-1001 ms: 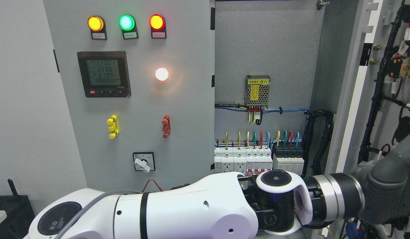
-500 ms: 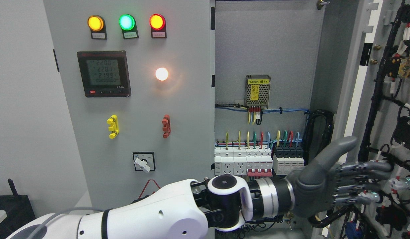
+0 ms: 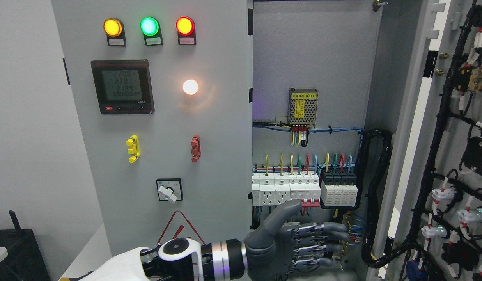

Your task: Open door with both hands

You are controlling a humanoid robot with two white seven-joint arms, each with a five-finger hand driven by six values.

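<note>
The left hand (image 3: 299, 244) lies lowest and nearest, its white forearm coming in from the lower left; its grey fingers (image 3: 330, 236) are stretched flat and together, thumb raised, holding nothing, and it hangs in front of the open cabinet's lower interior, just below the breaker row (image 3: 303, 187). It touches neither door. To its right the right door (image 3: 451, 136) stands swung wide open, its inner face with black cable looms turned toward the camera, and a clear gap shows between the fingertips and that door's edge. To the left of the hand the left door (image 3: 155, 117) stands closed, its right edge bordering the opening. Half a second ago the hand was further right with its fingers at the right door's wiring; now it has pulled back left and down. Beyond, the left door carries three top lamps, orange, green and red, one white lamp (image 3: 190, 87), one meter (image 3: 122, 86), two small handles, yellow and red, and one rotary switch (image 3: 169, 190).
</note>
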